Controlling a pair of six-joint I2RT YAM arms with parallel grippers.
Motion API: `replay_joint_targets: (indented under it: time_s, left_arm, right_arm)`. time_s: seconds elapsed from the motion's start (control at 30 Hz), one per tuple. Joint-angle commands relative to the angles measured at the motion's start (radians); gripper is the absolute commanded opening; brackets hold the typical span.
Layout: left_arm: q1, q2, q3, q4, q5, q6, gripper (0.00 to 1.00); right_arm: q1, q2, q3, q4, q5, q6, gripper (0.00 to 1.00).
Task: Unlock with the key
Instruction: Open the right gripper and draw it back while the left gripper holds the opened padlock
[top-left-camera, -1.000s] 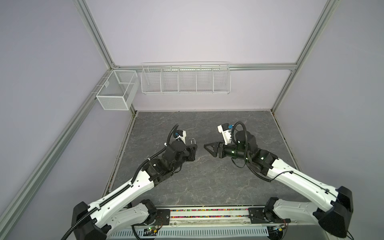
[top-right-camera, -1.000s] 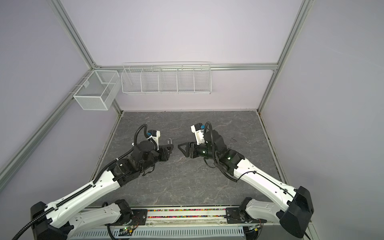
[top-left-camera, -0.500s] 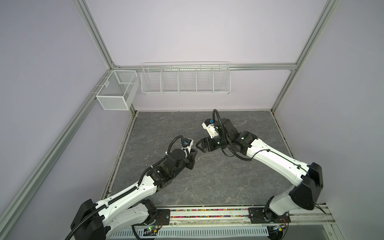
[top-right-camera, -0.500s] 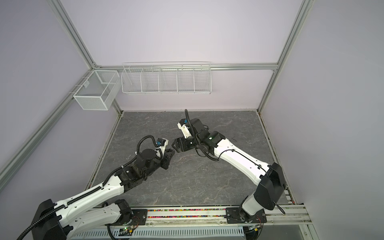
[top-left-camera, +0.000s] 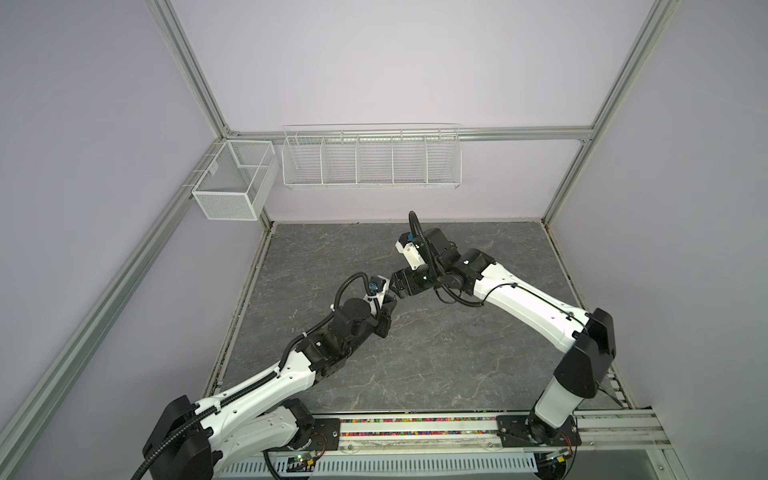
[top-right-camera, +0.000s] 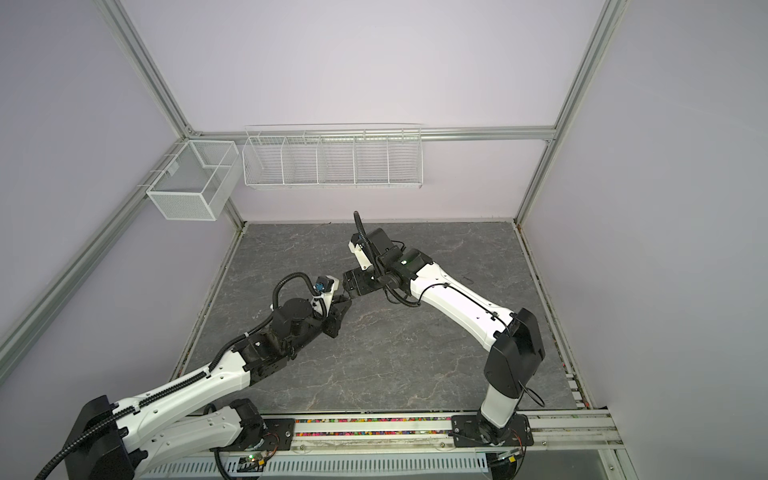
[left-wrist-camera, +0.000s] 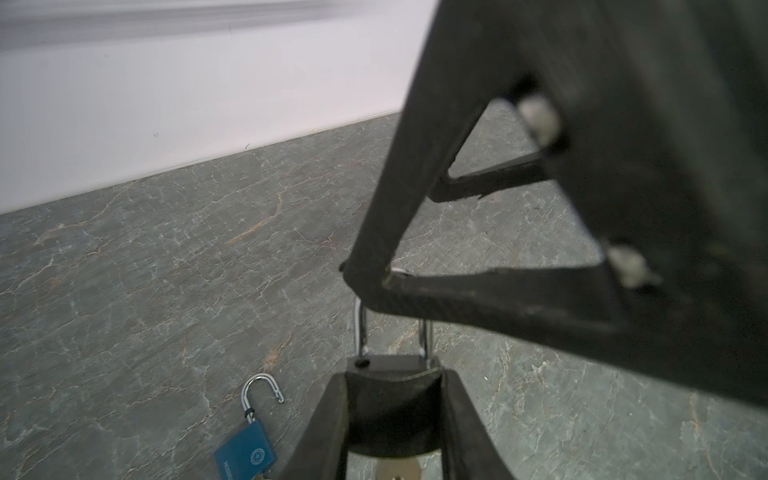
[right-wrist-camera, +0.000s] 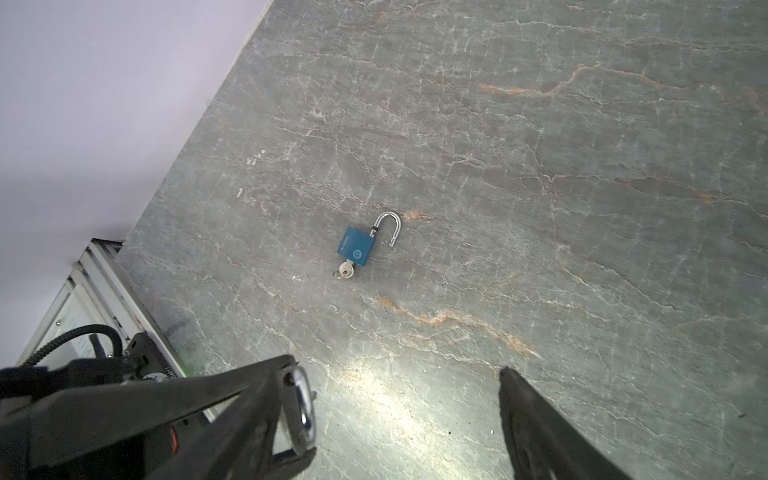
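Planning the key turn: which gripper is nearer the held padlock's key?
Left. Left gripper holds the padlock, key between its jaws. Right gripper, open, is at the shackle end.

This is a robotics lab test cell, not a lived-in room: an aluminium extrusion frame (top-left-camera: 199, 79) boxes in plain lilac wall panels (top-left-camera: 395, 62) around a grey marble-patterned tabletop (top-left-camera: 457, 353). Two white-and-black robot arms, left (top-left-camera: 266, 386) and right (top-left-camera: 532, 307), are bolted to a mounting rail (top-left-camera: 415, 428) along the front edge, with a slotted cable duct (top-left-camera: 374, 465) just below it. A white wire divider rack (top-left-camera: 371, 158) and a white mesh basket (top-left-camera: 232, 187) hang from the frame.
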Motion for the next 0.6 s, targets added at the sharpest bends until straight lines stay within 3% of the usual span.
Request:
replay_joint_targets:
  time_s: [0.0,0.57]
  left_arm:
    - [-0.002,-0.001,-0.004,0.037,-0.006,0.030,0.00]
    - [-0.001,-0.023,-0.030,0.038,0.007,0.090,0.00]
  right_arm:
    - [0.002,0.025,0.038,-0.064,0.038,-0.037,0.84]
    - [-0.007,0.129,0.183,-0.217,0.077,-0.139,0.87]
